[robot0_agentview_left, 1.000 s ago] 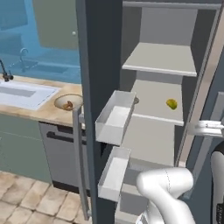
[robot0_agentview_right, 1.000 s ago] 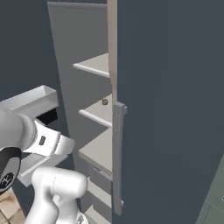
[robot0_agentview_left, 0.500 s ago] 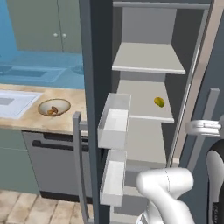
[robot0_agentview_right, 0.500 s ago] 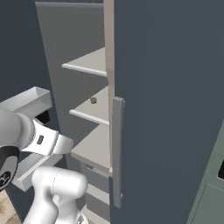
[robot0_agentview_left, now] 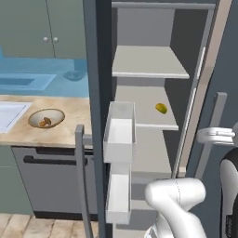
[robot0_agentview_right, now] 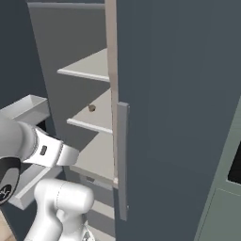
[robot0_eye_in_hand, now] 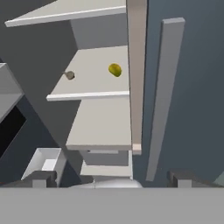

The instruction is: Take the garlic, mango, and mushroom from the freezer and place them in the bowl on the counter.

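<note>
Gripper (robot0_eye_in_hand: 112, 177) wide open, empty, facing freezer (robot0_eye_in_hand: 100, 118) shelves.

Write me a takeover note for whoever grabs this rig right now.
Claw: open, empty, facing the open freezer.
Mango: on the middle shelf, toward the right. A small brown item lies on the same shelf; too small to identify.
Bowl: on the counter beside the sink, with one small brown item already inside.
Done: freezer door open, one item seemingly delivered.
Left: fetch the mango and the other shelf item into the bowl.
</note>
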